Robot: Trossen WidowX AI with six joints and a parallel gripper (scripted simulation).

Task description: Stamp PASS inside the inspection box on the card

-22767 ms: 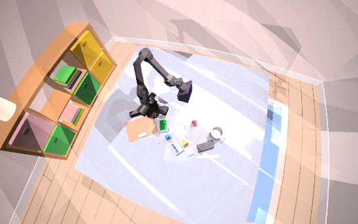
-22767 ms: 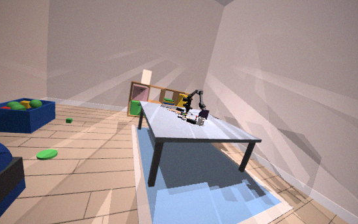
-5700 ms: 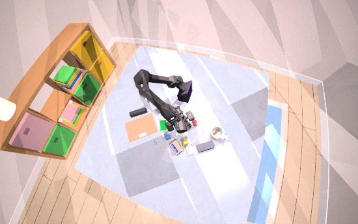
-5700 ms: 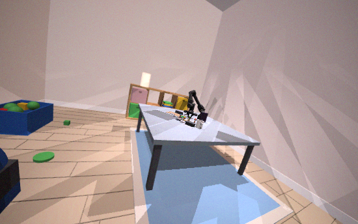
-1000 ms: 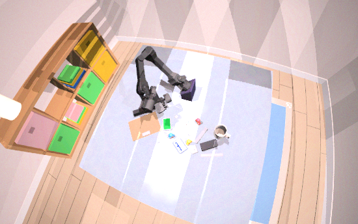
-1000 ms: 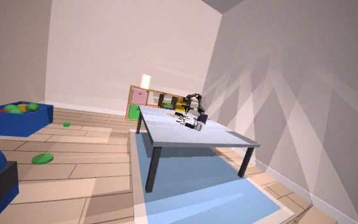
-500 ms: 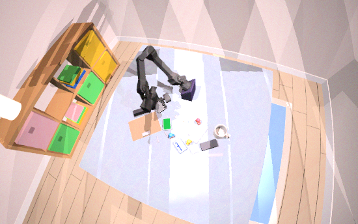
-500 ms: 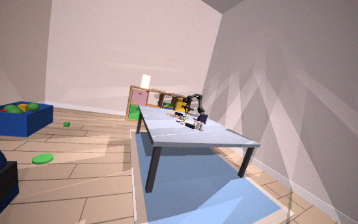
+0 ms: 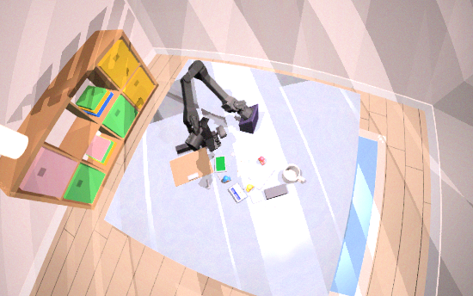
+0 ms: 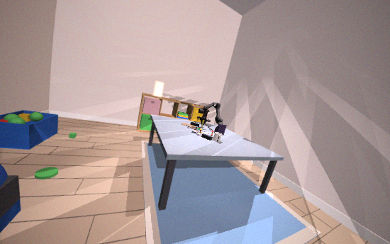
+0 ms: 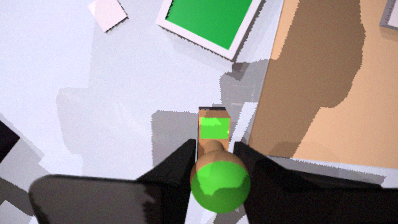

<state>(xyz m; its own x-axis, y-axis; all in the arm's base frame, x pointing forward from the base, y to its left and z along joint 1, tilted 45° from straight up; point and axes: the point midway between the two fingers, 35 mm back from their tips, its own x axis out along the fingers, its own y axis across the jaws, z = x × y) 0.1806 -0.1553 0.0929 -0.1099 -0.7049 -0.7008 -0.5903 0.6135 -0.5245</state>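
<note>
My gripper is shut on the green-topped wooden stamp, seen from above with its round knob toward the camera. The stamp is upright above the bench, short of the ink pad; its underside is hidden. The green ink pad in its white frame lies ahead of the stamp in the wrist view, beside the brown board. The card is out of the wrist view and washed out by glare in the top view, so its box and any print cannot be made out.
A brown board lies beside the pad. A red-topped stamp, a blue-topped one, a yellow item, a blue-labelled box, a dark block and a mug stand around the work area.
</note>
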